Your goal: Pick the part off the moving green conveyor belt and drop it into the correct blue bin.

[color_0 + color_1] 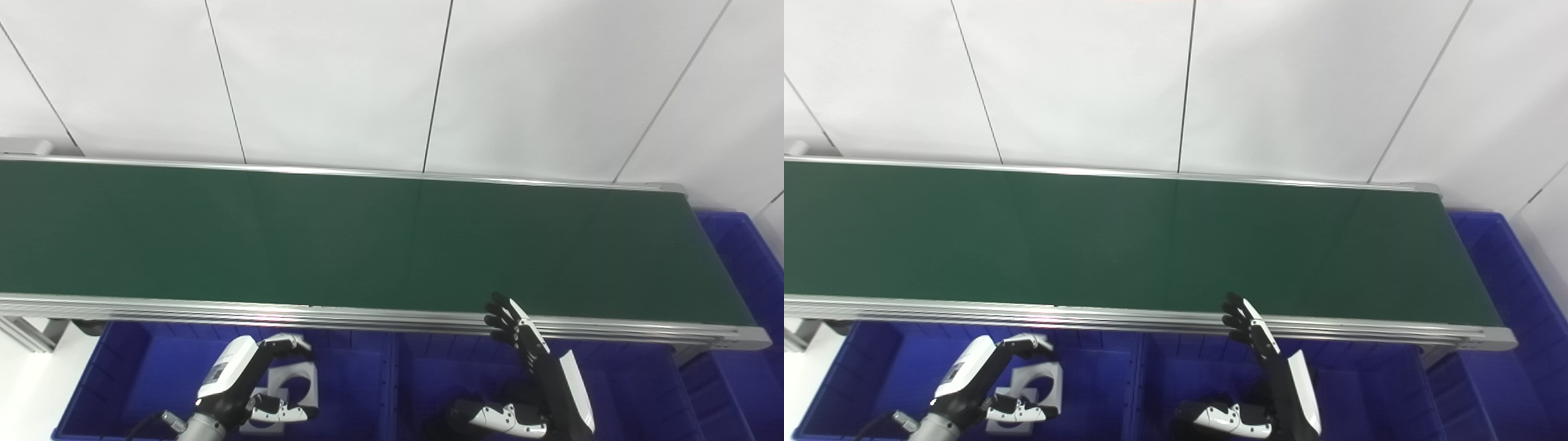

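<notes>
The green conveyor belt [367, 239] carries no part in either eye view. A white flat part with a round hole [298, 381] lies in the left blue bin [122, 380] below the belt's front rail. My left hand [257, 383] hovers over that part, fingers curled above its top edge and thumb spread below, apart from each other. Whether the hand touches the part I cannot tell. My right hand [527, 349] stands upright over the middle blue bin [618, 392], fingers straight and spread beside the rail, holding nothing.
The belt's aluminium front rail [392, 318] runs just above my left hand and behind the fingers of my right hand. A third blue bin [747, 263] sits past the belt's right end. A white panelled wall stands behind the belt. A metal frame leg [30, 331] shows at the lower left.
</notes>
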`<state>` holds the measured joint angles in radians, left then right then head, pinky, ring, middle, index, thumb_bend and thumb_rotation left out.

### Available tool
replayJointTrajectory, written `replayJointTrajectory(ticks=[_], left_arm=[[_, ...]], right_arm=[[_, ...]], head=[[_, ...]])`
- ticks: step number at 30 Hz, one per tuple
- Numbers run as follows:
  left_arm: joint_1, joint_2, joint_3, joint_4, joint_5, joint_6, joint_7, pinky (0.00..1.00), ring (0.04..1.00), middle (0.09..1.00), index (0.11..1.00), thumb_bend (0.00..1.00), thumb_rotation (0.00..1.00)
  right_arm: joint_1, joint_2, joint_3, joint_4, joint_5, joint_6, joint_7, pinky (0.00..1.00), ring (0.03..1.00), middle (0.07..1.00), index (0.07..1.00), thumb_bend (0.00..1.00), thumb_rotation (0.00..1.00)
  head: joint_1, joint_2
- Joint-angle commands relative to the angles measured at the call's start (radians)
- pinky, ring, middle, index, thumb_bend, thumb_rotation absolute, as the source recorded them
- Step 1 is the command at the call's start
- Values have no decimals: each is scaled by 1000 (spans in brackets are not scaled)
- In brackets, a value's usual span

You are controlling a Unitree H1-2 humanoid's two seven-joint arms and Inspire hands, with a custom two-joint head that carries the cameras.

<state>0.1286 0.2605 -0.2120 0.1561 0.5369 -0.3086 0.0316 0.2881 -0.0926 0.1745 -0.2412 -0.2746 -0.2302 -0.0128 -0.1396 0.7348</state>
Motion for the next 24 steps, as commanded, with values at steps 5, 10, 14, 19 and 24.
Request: replayJointTrajectory(ticks=[5, 10, 14, 19, 24], left_arm=[[8, -8, 29, -37, -174, -72, -18, 872, 934, 962, 914, 839, 115], [13, -15, 24, -94, -317, -136, -61, 920, 944, 947, 914, 877, 216], [17, -20, 17, -133, -456, -150, -120, 895, 926, 931, 889, 897, 225], [24, -35, 11, -199, -598, -141, -194, 827, 866, 886, 857, 921, 205], [28, -50, 18, -217, -646, -140, -231, 805, 824, 848, 844, 927, 193]], right_arm=[[-5, 5, -3, -24, 2, -8, 4, 771, 826, 862, 910, 998, 407], [-5, 8, -6, -16, 3, -16, -1, 767, 818, 856, 903, 1000, 396], [-3, 7, -7, -11, 4, -19, -1, 759, 811, 853, 899, 1000, 395], [2, 3, -8, -7, 5, -20, 1, 758, 816, 855, 901, 1000, 396], [3, 2, -10, -2, 16, -21, 4, 756, 816, 857, 897, 1000, 391]], head=[[-3, -1], [-6, -3], [-7, -6], [-10, -9], [-12, -10]])
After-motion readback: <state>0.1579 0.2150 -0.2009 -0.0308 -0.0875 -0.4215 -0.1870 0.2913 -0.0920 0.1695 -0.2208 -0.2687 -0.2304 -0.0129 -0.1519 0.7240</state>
